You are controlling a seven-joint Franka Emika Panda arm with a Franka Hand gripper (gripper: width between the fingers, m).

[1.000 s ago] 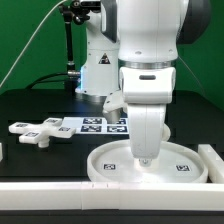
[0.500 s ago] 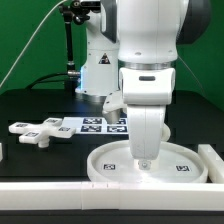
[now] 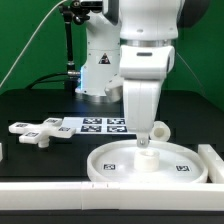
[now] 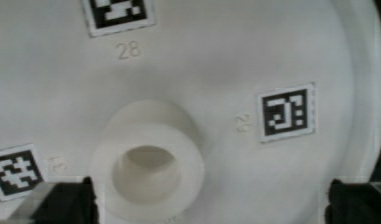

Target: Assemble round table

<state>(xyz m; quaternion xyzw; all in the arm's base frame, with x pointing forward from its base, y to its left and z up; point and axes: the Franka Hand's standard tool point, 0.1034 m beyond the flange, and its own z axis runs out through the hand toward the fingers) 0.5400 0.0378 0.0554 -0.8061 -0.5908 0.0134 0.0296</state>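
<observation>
gripper hangs nose-down over the middle of the round disc, jaws spread wide and empty. wrist view: the two dark fingertips sit at opposite edges of the picture, well apart, with the white disc and its hub between them. the raised central hub, with its round socket facing up, lies between the jaws but nearer one finger than the other. neither finger touches it as far as the wrist view shows. exterior view: the hub stands directly below the jaws with a small visible gap, so the gripper is above it, not on it. the disc lies flat on the black table, rim up, with square tags on its floor around the hub on either side of the jaws. short cylinder leg lies on its side just beyond the disc's far rim, a little to the exterior view's right of the jaws and apart from them. the marker board lies flat further back, toward the exterior view's left of the jaws. cross-shaped foot rests on the table beyond that, well apart from the jaws, at the board's left end; cannot tell if it touches the board. long white bars edge the work area in front of the disc and at the exterior view's right.
</observation>
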